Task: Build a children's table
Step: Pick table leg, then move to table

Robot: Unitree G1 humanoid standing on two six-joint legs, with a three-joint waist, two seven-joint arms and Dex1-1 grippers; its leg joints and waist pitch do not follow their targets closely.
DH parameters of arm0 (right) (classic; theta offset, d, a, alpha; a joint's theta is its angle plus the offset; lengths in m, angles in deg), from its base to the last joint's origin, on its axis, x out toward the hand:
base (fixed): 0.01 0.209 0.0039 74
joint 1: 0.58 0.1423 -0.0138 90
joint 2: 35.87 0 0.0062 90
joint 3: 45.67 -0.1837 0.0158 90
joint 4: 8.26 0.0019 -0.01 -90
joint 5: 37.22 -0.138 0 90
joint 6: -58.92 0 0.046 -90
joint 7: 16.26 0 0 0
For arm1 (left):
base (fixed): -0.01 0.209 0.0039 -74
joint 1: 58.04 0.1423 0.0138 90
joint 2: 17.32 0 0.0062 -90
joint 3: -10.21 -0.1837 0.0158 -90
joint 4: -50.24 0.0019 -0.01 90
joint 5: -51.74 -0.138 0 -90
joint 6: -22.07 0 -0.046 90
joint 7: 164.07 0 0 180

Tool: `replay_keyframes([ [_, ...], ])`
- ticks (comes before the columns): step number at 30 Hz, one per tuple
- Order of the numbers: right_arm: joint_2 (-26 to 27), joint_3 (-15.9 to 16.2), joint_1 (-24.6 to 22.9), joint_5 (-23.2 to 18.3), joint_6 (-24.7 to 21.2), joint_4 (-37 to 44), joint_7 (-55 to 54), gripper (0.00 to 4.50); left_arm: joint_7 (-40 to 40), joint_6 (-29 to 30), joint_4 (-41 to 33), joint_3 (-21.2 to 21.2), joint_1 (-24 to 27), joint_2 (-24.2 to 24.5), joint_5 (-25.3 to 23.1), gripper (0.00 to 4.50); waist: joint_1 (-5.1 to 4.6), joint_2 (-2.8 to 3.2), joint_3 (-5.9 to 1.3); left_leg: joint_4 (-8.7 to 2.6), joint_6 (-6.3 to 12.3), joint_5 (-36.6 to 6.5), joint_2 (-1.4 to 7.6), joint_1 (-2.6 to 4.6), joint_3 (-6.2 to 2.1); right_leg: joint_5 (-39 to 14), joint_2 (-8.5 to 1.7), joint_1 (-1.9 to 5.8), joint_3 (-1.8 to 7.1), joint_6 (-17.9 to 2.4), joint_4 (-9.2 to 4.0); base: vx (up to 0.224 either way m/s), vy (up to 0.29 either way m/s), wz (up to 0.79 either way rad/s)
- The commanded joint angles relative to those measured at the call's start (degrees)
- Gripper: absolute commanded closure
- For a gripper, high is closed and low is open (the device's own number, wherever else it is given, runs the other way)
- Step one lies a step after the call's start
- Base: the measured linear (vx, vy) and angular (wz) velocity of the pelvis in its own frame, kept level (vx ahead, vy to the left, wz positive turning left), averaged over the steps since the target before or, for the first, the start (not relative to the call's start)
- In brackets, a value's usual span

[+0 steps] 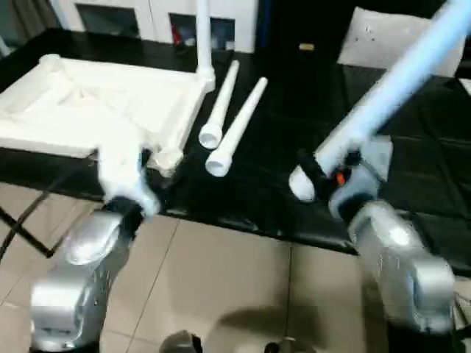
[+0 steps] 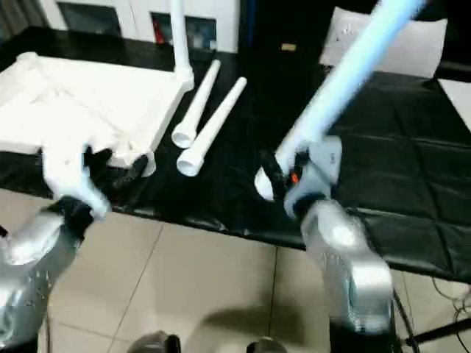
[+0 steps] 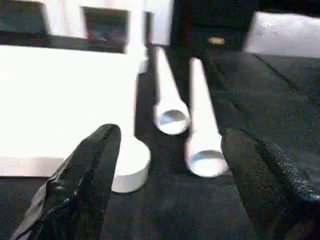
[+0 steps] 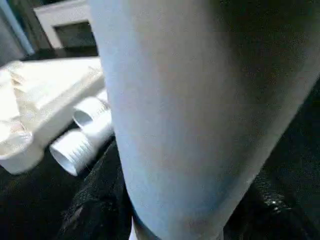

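Jaws left gripper (image 3: 167,172): wide, empty | right gripper (image 2: 283,176): clamping leg (image 2: 346,73)

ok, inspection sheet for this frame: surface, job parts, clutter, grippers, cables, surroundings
Surface: black table.
Job's things: white tabletop lies underside up; one leg stands in its far corner socket; two loose legs lie beside it; a fourth leg is held.
Clutter: white sheet at the far edge.
Grippers: left gripper open near the tabletop's near corner; right gripper shut on the fourth leg.
Cables: dark cable below the table's left end.
Surroundings: tiled floor, white cabinet behind.
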Motion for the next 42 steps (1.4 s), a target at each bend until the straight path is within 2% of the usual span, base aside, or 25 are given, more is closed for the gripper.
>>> replay_keyframes([
  [1,0.1,1.2,-1.1,1.5,1.3,1.3,-1.0,2.60,-1.9,-1.9,0.3,0.0,0.5,-1.2,-1.6,0.91,-0.27,1.05,-3.28,-4.66,-3.86,-18.0,2.23,1.31,-1.22,-15.9,-3.25,1.61,2.46,-4.8,-5.60,0.000,0.000,0.00],
  [2,0.1,1.6,-1.5,2.0,1.6,1.3,-1.0,2.60,-2.1,-2.4,0.7,-0.4,0.8,-1.2,-2.1,0.91,-0.33,0.25,-2.84,-2.47,-6.89,-21.4,1.22,3.31,1.30,-24.6,-1.35,-0.74,4.77,-1.0,-7.62,0.000,0.000,0.00],
  [5,0.2,2.1,-2.0,2.3,2.1,1.4,-1.1,2.60,-1.7,-4.4,1.1,-2.1,1.7,-0.6,-4.3,0.91,0.58,-0.45,-3.92,-1.25,-5.25,-18.2,0.44,2.62,2.47,-25.1,-0.89,-0.23,8.98,1.7,-7.14,0.014,0.031,-0.42],
  [9,-0.2,3.2,-2.1,3.2,3.6,0.5,-0.5,2.60,-2.1,-5.6,0.9,-2.7,2.0,-0.9,-4.9,0.91,2.20,-0.97,-3.87,3.67,1.47,-10.8,-1.13,-1.28,-2.13,-26.1,-3.98,3.52,18.86,-2.0,-8.63,0.003,0.112,-0.54],
  [11,-0.3,3.8,-2.0,4.0,4.6,-0.1,-0.6,2.60,-2.1,-5.8,0.9,-2.8,2.0,-1.0,-5.2,0.91,1.23,0.14,-4.00,0.99,1.54,-9.9,-1.81,1.00,-2.07,-23.2,1.38,1.03,16.37,-1.8,-7.71,-0.001,0.221,-0.68],
  [12,-0.5,4.3,-1.8,4.7,5.0,-0.6,-0.8,2.60,-2.0,-6.0,1.1,-2.9,2.1,-0.8,-5.6,0.91,0.13,1.93,-4.65,-1.01,4.44,-10.6,-0.30,6.56,-0.93,-17.5,3.98,-3.73,11.41,0.1,-5.57,-0.043,0.225,-0.46],
  [13,-0.7,4.6,-1.7,5.1,5.2,-0.9,-0.8,2.60,-2.0,-6.1,1.2,-3.0,2.1,-0.7,-5.8,0.91,-1.52,1.88,-4.42,-1.84,6.60,-11.0,0.84,7.51,-0.29,-15.1,4.44,-5.38,7.87,-0.5,-3.45,-0.054,0.249,-0.41],
  [14,-0.6,4.7,-1.5,5.3,5.3,-1.2,-0.9,2.60,-1.9,-6.0,1.2,-3.2,2.1,-0.6,-6.0,0.91,-2.71,2.65,-3.34,-6.64,11.32,-16.6,3.04,2.97,1.05,-11.2,1.93,-3.12,0.39,-2.8,2.36,-0.054,0.249,-0.41],
  [16,-0.5,4.4,-0.8,4.5,5.4,-1.5,-0.2,2.60,-1.9,-5.9,1.1,-3.4,2.2,-0.8,-6.1,0.91,-3.68,1.60,-3.42,-6.12,16.76,-15.4,1.51,3.43,0.30,-4.2,-1.65,-1.17,-1.73,-4.2,0.52,-0.055,0.208,-0.18],
  [17,-0.5,4.4,-0.8,4.5,5.4,-1.5,-0.1,2.60,-1.9,-5.9,1.1,-3.4,2.2,-0.8,-6.0,0.91,-3.86,0.80,-3.61,-5.29,15.87,-16.2,0.23,3.99,1.87,-4.5,-3.00,-1.65,-0.93,-5.5,-1.92,-0.058,0.177,0.01],
  [18,-0.6,4.2,-0.5,3.8,5.2,-1.7,0.6,2.60,-2.1,-6.0,0.9,-3.4,2.5,-1.1,-6.0,0.91,-2.84,-1.04,-4.11,-0.28,13.91,-18.9,-0.71,1.76,0.96,-8.8,-11.27,1.67,5.31,-8.0,-7.50,-0.048,0.145,0.13],
  [20,-0.6,4.1,-0.2,3.5,5.2,-2.0,1.2,2.60,-2.6,-6.0,0.6,-3.4,2.9,-1.4,-6.2,0.91,-2.22,-0.76,-3.72,8.21,7.03,-14.1,1.78,-1.22,-6.64,-27.3,-21.54,4.29,9.93,-12.4,-12.06,-0.054,0.171,-0.06],
  [21,-0.6,4.0,-0.2,3.4,5.2,-2.1,1.3,2.60,-2.8,-6.0,0.5,-3.4,3.1,-1.5,-6.3,0.91,-3.32,0.80,-2.66,7.88,2.95,-13.3,1.83,-1.12,-9.34,-35.8,-19.48,3.23,6.76,-11.5,-12.50,-0.047,0.226,-0.22],
  [22,-0.6,4.2,0.0,3.2,5.2,-2.3,1.8,2.60,-3.0,-5.8,0.0,-3.3,3.6,-1.8,-6.3,0.91,-4.41,1.50,-2.06,0.63,3.34,-23.1,0.52,-0.42,-8.50,-39.3,-10.09,2.68,1.13,-9.0,-9.34,-0.018,0.233,-0.10],
  [24,-0.7,4.8,0.4,2.9,5.6,-2.8,2.5,2.60,-3.2,-5.7,-0.5,-3.1,4.3,-2.1,-6.3,0.91,-7.28,4.24,-2.95,-7.11,-0.62,-33.6,-1.30,2.30,-8.49,-14.6,0.61,-0.94,-3.47,-2.2,5.36,-0.026,0.233,-0.01],
  [27,-0.9,5.1,1.0,2.7,5.6,-3.2,2.9,2.60,-3.3,-5.6,-0.6,-3.2,4.8,-2.1,-6.6,0.91,-6.83,3.41,-3.38,-6.62,3.77,-20.1,-0.54,4.88,-7.84,-2.4,-0.60,-2.03,-4.77,-0.7,5.24,-0.044,0.173,0.05],
  [29,-1.0,4.7,2.0,2.1,4.7,-3.3,3.3,2.60,-3.4,-5.1,-0.8,-3.5,4.8,-2.4,-6.7,0.91,-6.17,0.31,-4.29,-6.80,-0.81,-21.0,-1.38,5.02,-6.51,-0.6,-5.25,-0.18,-2.08,-3.1,-0.25,-0.042,0.115,-0.10],
  [30,-1.0,4.7,2.0,2.1,4.7,-3.3,3.3,2.60,-3.4,-5.1,-0.8,-3.6,4.8,-2.4,-6.7,0.91,-5.02,-1.37,-4.47,-3.90,-3.30,-22.4,-2.48,2.85,-5.33,-4.3,-10.01,1.67,1.57,-3.7,-2.67,-0.019,0.123,-0.07],
  [31,-1.1,4.6,2.1,2.0,4.6,-3.3,3.4,2.60,-3.5,-4.9,-0.9,-3.8,4.9,-2.5,-6.9,0.91,-4.16,-1.71,-4.80,11.72,-1.75,-16.5,-4.41,-1.53,-9.03,-10.4,-20.70,4.35,10.63,-7.6,-8.98,-0.004,0.125,-0.19],
  [32,-1.2,4.4,2.3,1.9,4.3,-3.3,3.8,2.60,-3.9,-4.6,-1.1,-4.3,4.9,-2.5,-7.4,0.91,-2.96,-2.00,-3.38,10.85,-4.22,-10.7,-4.77,-3.42,-9.48,-8.5,-13.73,6.36,6.04,-11.2,-7.73,-0.004,0.125,-0.19],
  [33,-1.5,4.2,2.2,1.7,4.0,-3.3,4.2,2.60,-5.0,-4.3,-1.7,-5.0,5.3,-2.8,-8.6,0.91,-2.31,-1.49,-3.49,8.97,-3.67,-9.8,-3.83,-2.19,-9.16,-7.1,-12.04,6.16,5.53,-15.7,-7.61,-0.032,0.142,-0.16],
  [34,-1.5,4.2,2.2,1.7,3.9,-3.3,4.3,2.60,-5.2,-4.2,-1.8,-5.1,5.4,-2.8,-8.8,0.91,-1.92,-0.49,-3.52,2.35,-1.29,-4.2,-2.25,-0.90,-8.05,-7.9,-6.57,5.88,1.97,-20.0,-6.23,-0.043,0.184,0.08],
  [36,-1.6,4.1,1.9,1.5,3.9,-3.4,4.6,2.60,-7.2,-4.8,-2.0,-5.4,5.9,-3.6,-10.6,0.91,-3.67,0.99,-4.13,-2.51,4.50,-10.2,2.04,4.06,-6.58,-13.5,-0.26,1.33,-0.30,-14.2,-3.66,-0.059,0.171,0.16],
  [38,-1.7,4.0,1.8,1.2,3.7,-3.6,4.4,2.60,-6.7,-5.8,-2.2,-5.5,5.9,-4.3,-10.0,0.91,-4.52,2.83,-3.27,-4.82,-0.14,-18.6,3.80,2.96,-8.58,-2.4,-0.89,2.25,-0.27,-8.7,-2.32,-0.086,0.155,0.21],
  [42,-1.5,3.8,2.4,0.9,2.9,-3.1,4.5,2.60,-5.8,-6.8,-1.4,-6.0,5.1,-3.8,-10.5,0.91,-3.56,1.53,-2.46,-5.23,-7.50,-29.0,1.41,2.95,-6.80,-4.5,-2.61,2.17,0.44,-3.2,-4.59,-0.043,0.137,0.08],
])
